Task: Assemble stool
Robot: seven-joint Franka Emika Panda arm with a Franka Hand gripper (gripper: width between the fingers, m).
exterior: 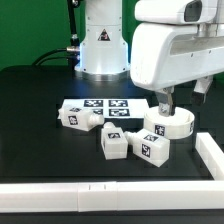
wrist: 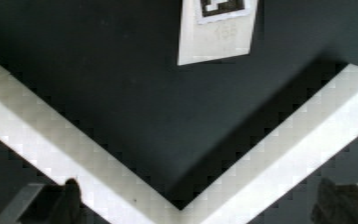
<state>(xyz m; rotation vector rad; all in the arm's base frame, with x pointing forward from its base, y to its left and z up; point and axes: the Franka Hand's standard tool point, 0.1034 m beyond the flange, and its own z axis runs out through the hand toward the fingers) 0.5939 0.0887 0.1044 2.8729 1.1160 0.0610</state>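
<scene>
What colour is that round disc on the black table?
White. The disc shows best in the exterior view.

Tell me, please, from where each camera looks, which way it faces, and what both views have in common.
Exterior view: off the arm, raised, facing the robot base across the table; the gripper shows, raised over the table.
Wrist view: on the wrist, looking down at the table and a corner of the white rail; both fingers show, wide apart.
Shared: the black table and the white rail at its border.
</scene>
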